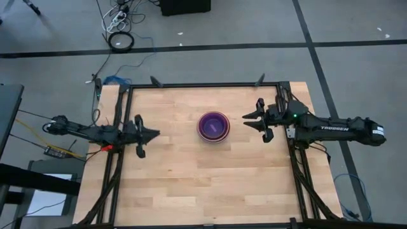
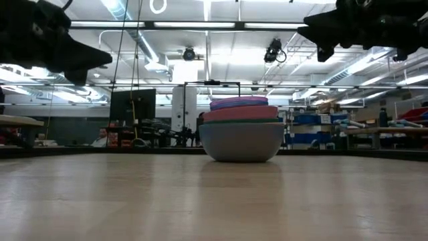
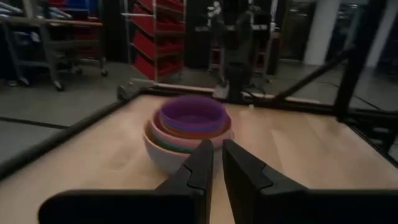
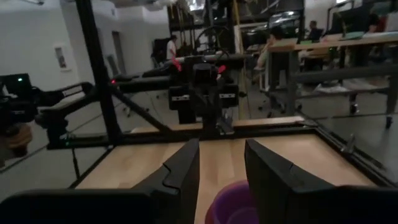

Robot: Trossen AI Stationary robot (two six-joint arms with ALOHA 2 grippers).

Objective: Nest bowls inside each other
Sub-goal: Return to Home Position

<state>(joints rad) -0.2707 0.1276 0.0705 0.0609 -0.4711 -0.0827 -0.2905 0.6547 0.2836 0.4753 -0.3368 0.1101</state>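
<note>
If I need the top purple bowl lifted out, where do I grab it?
Probably pinch the purple bowl's rim from above, one finger inside, one outside: it sits upright, mouth up, its rim standing above the pink bowl's. The open right gripper is nearer than the left gripper.

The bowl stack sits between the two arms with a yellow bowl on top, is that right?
Not quite. The top bowl is purple, not yellow, as the high view shows. The stack does sit between the two arms, with the left gripper and the right gripper both clear of it.
</note>
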